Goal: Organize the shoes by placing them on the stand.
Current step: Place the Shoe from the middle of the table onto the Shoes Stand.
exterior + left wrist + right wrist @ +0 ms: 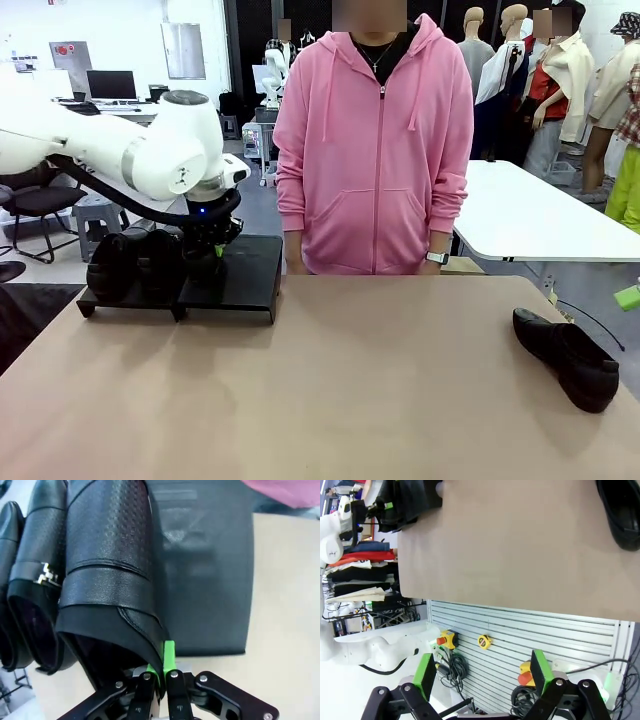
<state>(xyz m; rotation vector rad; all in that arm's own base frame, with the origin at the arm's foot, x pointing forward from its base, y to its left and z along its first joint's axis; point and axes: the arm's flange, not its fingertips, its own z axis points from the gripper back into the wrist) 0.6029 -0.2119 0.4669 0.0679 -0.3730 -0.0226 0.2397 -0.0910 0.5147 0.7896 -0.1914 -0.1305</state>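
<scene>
— What is the left gripper [160,675] doing?
— Its green pads [169,652] are pinching a shoe [107,570] by the heel rim, one fingertip hiding inside. The left arm [150,150] is reaching down over the stand [250,278], far left.
— What is the stand holding?
— On it, two shoes [110,268] are sitting left of the held one. I cannot tell whether its sole is touching. The right gripper [482,672] is gaping wide, empty, and the last shoe [570,358] is lying on the table [350,400], near right
</scene>
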